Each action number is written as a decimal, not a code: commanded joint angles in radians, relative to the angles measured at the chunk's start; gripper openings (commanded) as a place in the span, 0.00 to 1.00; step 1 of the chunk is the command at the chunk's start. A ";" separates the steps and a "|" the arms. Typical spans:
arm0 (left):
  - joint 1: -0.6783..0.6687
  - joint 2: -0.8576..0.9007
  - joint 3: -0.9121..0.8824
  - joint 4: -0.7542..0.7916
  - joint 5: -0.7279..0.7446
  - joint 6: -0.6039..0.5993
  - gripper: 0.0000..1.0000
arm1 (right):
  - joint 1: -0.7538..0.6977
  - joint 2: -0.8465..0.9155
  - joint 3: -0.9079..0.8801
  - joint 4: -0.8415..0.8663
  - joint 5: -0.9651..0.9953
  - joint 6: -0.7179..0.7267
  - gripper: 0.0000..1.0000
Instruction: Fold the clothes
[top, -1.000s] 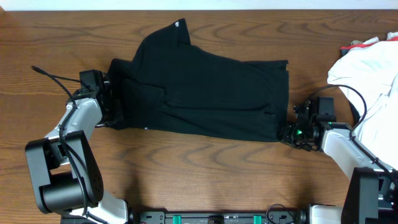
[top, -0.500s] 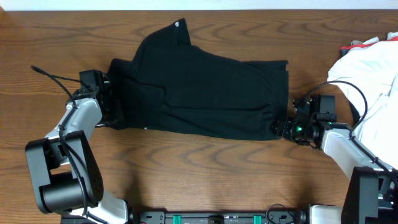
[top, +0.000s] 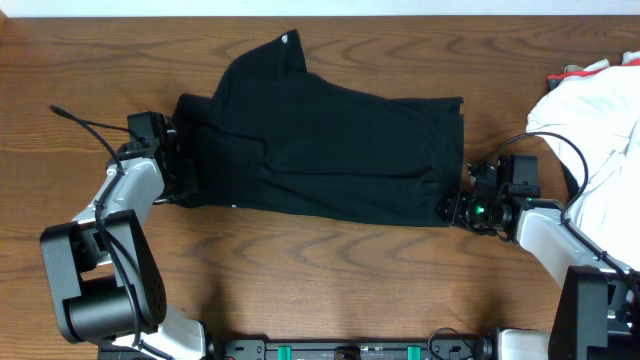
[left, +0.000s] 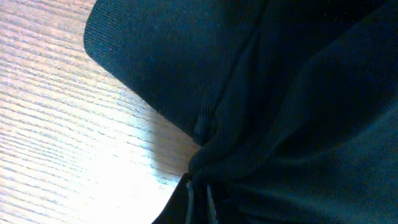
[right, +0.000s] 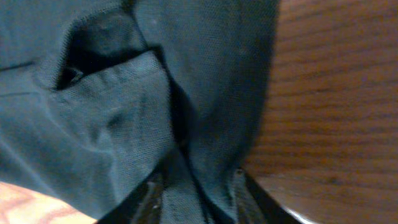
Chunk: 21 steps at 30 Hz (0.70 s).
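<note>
The clothes, a black shirt (top: 320, 150), lie spread across the middle of the wooden table (top: 300, 280), with a sleeve sticking out at the back. My left gripper (top: 180, 182) sits at the shirt's left edge. In the left wrist view it (left: 200, 202) is shut on a pinch of the black fabric (left: 298, 93), with creases running into it. My right gripper (top: 455, 208) is at the shirt's front right corner. In the right wrist view its jaws (right: 196, 199) stand apart, and a fold of the fabric (right: 112, 112) lies between the fingers (right: 152, 193).
A heap of white cloth (top: 600, 110) fills the table's right edge, close behind the right arm, with a bit of red (top: 570, 72) at its back. Bare wood runs along the front of the shirt.
My right gripper has shifted a little left onto the shirt's corner and its jaws have widened. The left gripper and the shirt have stayed put.
</note>
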 joint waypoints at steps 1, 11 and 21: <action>0.006 -0.021 0.009 0.003 -0.025 0.005 0.06 | -0.029 0.020 0.009 -0.014 -0.031 -0.085 0.40; 0.006 -0.021 0.009 0.003 -0.025 0.005 0.06 | -0.040 0.020 0.134 -0.087 -0.061 -0.109 0.41; 0.006 -0.021 0.009 0.004 -0.025 0.005 0.06 | -0.021 0.021 0.114 -0.074 -0.061 -0.109 0.47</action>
